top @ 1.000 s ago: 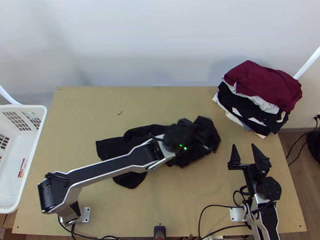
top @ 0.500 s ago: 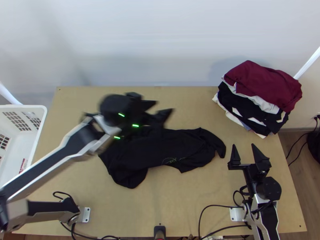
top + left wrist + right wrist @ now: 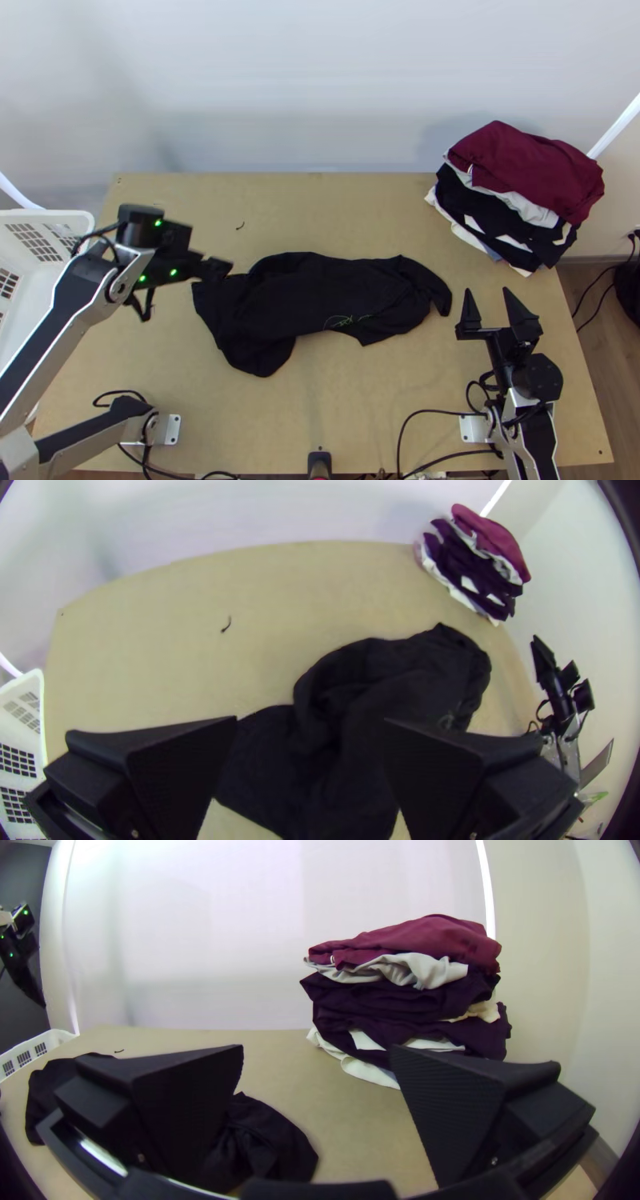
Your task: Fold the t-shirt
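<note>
A: Top view. Where's the t-shirt [image 3: 320, 292]?
B: Bunched lengthwise across the middle of the table [image 3: 360, 392]. Left gripper [image 3: 186, 290] is by its left end, fingers spread, nothing held. Right gripper [image 3: 488, 293] is just off its right end, fingers apart too, gap to the cloth.
A: Surroundings?
B: Folded clothes stack [image 3: 524, 172] far right, maroon on top. White basket [image 3: 50, 214] at left. Small dark scrap [image 3: 240, 226] far left. Pale wall [image 3: 320, 80] behind.
A: Hard to see?
B: Basket and left arm cut off. Black on black, can't trace the layers.
A: Left wrist view?
B: Left gripper [image 3: 310, 719] wide open, empty, shirt in the gap and out to the right. Table bare on the shirt's far side, bar the scrap. Fingers cover some of the cloth.
A: Right wrist view?
B: Right gripper [image 3: 317, 1048] open, empty. Shirt to its left, middle hidden by one finger. Stack upright on the far right; left gripper up in the air, well above the table. Basket partly cut off.
</note>
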`<state>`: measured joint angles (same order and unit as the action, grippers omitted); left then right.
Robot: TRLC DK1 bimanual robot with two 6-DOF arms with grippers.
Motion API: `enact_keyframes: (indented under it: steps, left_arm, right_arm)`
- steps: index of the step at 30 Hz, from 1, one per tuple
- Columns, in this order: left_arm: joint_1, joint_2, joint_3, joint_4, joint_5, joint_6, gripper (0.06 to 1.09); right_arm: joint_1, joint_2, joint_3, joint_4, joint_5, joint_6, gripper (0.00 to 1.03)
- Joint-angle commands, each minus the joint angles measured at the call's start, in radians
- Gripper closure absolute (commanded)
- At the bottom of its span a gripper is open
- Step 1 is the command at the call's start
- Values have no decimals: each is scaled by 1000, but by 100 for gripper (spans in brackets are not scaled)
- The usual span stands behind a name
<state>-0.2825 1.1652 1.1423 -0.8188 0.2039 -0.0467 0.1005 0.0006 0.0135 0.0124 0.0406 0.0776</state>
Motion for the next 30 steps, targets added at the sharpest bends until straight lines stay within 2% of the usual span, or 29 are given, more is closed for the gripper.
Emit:
enact_keyframes:
  steps: [1, 13, 17, 21, 26, 28, 30]
  left_arm:
    - [75, -32, -90, -2, 23, 90, 11]
    - [289, -62, -122, 33, 101, 85, 11]
    - [302, -93, -104, 15, 118, 57, 11]
    - [313, -104, -62, -77, 117, 10, 11]
    - [325, -131, -95, -106, 117, -39, 11]
    - [325, -127, -99, -102, 117, -68, 11]
    - [330, -116, -98, -94, 117, -88, 11]
  right_arm:
    - [-7, -2, -4, -20, 8, -7, 4]
    - [-7, -2, -4, -20, 8, -7, 4]
    - [-7, -2, -4, -20, 8, -7, 4]
    - [-7, -2, -4, -20, 8, -7, 4]
    - [-7, -2, -4, -20, 8, -7, 4]
    - [16, -2, -4, -23, -5, 51, 4]
    - [36, -2, -6, -23, -5, 51, 4]
